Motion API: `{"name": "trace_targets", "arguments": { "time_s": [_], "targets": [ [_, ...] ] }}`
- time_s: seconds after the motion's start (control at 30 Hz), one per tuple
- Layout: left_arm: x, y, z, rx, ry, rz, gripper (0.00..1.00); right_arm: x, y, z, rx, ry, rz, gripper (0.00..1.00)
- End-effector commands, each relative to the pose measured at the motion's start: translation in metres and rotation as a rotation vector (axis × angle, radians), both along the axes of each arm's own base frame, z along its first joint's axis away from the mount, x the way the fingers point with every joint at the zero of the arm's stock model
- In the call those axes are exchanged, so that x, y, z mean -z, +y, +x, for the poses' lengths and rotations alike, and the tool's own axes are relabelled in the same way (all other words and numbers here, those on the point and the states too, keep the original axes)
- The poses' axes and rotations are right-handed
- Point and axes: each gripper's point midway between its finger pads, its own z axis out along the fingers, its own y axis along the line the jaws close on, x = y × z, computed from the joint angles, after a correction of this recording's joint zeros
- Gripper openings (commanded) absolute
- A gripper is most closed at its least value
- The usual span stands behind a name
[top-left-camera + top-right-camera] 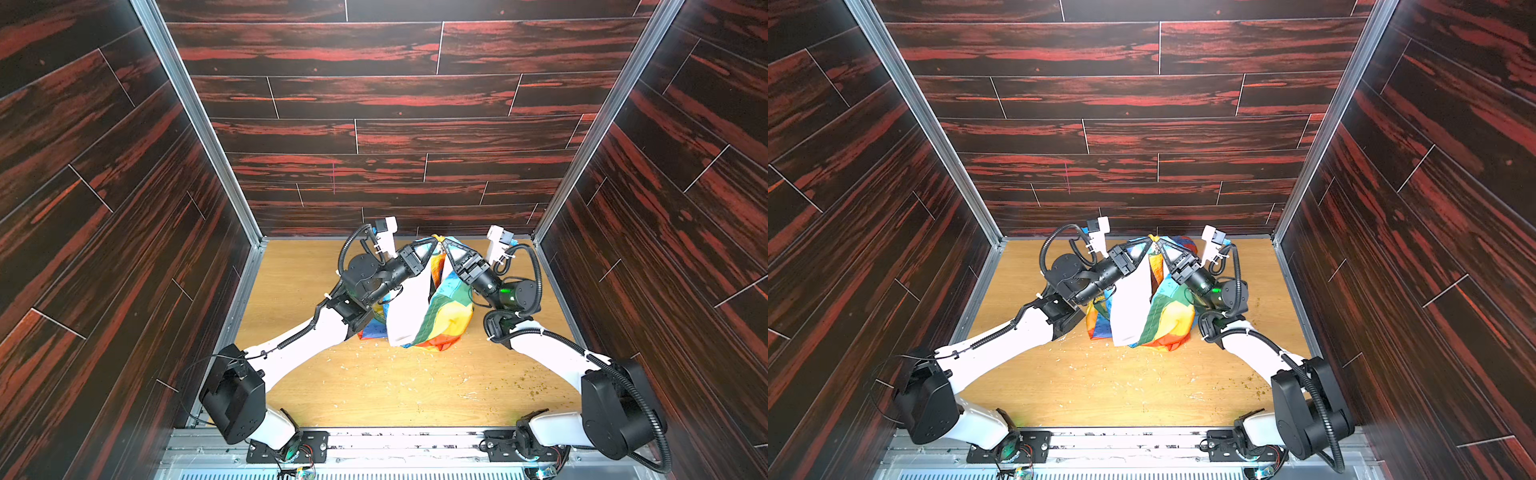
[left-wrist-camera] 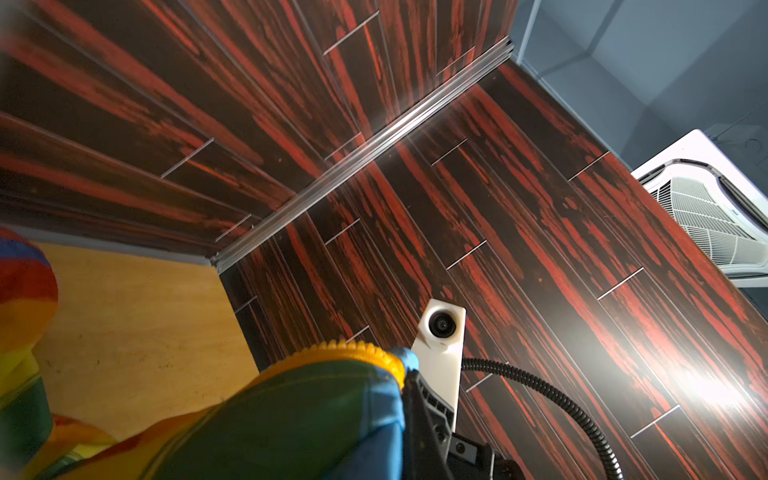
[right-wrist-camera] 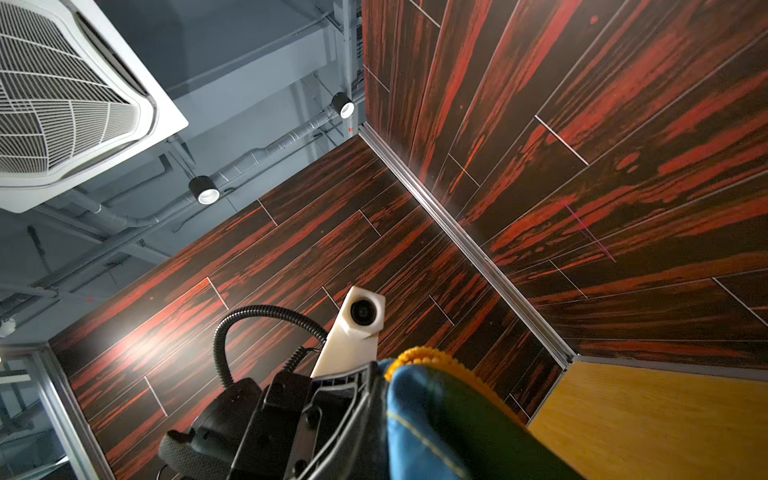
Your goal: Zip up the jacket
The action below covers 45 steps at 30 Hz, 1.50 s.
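Two claws, the left gripper (image 1: pixel 432 247) and right gripper (image 1: pixel 447 247), are clenched side by side on the top of the jacket (image 1: pixel 440 316), which hangs below them, long axis roughly vertical, equally near both

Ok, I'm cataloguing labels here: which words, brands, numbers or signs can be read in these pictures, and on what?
No text can be read.
Small blue mark on the ceiling air unit: too small to read.
The jacket shows no lettering.
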Motion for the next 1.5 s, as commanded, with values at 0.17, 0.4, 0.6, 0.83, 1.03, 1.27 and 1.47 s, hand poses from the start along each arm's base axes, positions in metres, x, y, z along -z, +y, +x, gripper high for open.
{"name": "trace_targets", "arguments": {
  "time_s": [0.17, 0.4, 0.6, 0.83, 1.03, 1.27, 1.47],
  "targets": [
    [0.056, -0.026, -0.019, 0.157, 0.209, 0.082, 0.00, 0.000, -0.035, 0.000, 0.126, 0.036, 0.115, 0.00],
    [0.121, -0.026, -0.025, 0.187, 0.406, 0.104, 0.00, 0.066, -0.039, -0.001, 0.148, 0.213, 0.043, 0.00],
    [0.192, -0.027, -0.041, 0.252, 0.611, 0.114, 0.00, 0.153, -0.039, -0.009, 0.150, 0.466, -0.093, 0.02],
    [0.228, -0.018, -0.051, 0.249, 0.701, 0.101, 0.00, 0.224, -0.039, -0.020, 0.131, 0.651, -0.176, 0.15],
    [0.236, -0.011, -0.060, 0.248, 0.716, 0.153, 0.00, 0.248, -0.036, -0.028, 0.102, 0.717, -0.279, 0.47],
    [0.239, -0.001, -0.066, 0.231, 0.708, 0.203, 0.00, 0.251, -0.031, -0.047, 0.039, 0.764, -0.519, 0.63],
    [0.227, 0.009, -0.067, 0.215, 0.673, 0.264, 0.00, 0.236, -0.048, -0.076, 0.054, 0.764, -0.743, 0.65]
  ]
}}
